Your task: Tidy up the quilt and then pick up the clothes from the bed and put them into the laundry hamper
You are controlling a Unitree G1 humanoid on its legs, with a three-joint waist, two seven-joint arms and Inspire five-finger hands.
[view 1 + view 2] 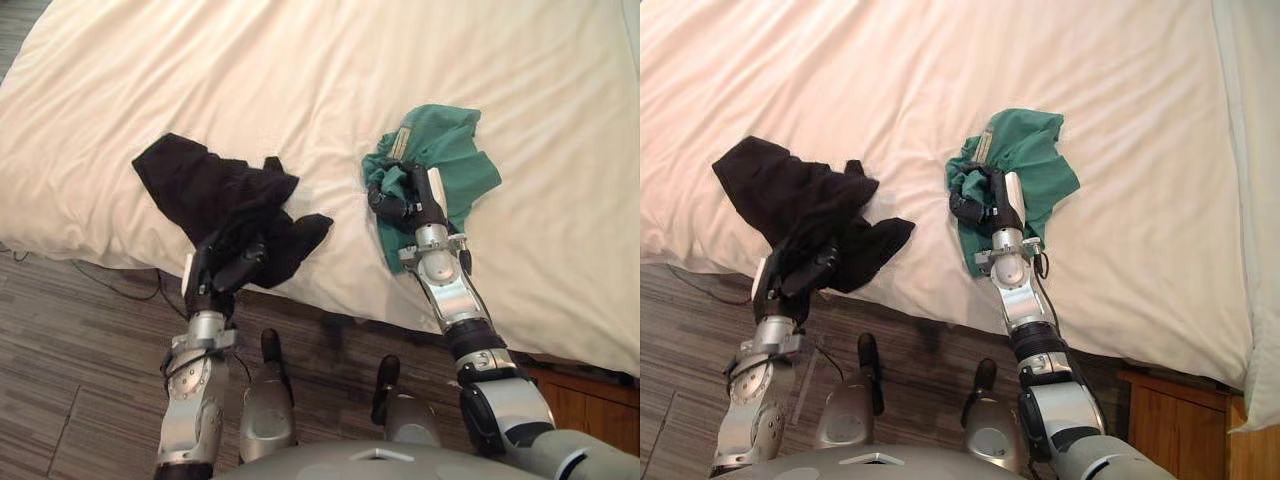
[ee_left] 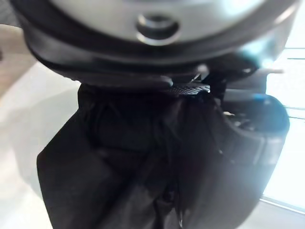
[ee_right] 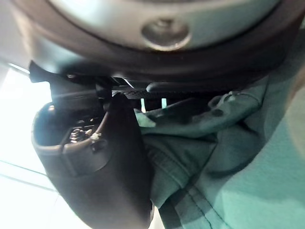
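A: Left hand (image 1: 228, 268)?
B: At the near edge of the white quilt (image 1: 300, 70), fingers curled into the black garment (image 1: 200, 185). In the left wrist view, dark cloth is bunched against the palm.
A: Right hand (image 1: 405, 198)?
B: Further in on the quilt, closed on the green garment (image 1: 445, 150), with the thumb (image 3: 100, 162) pressed against a fold.
A: Position of the clothes?
B: Both lie crumpled on the quilt, well apart. The black one reaches the edge, above the wooden floor (image 1: 80, 340).
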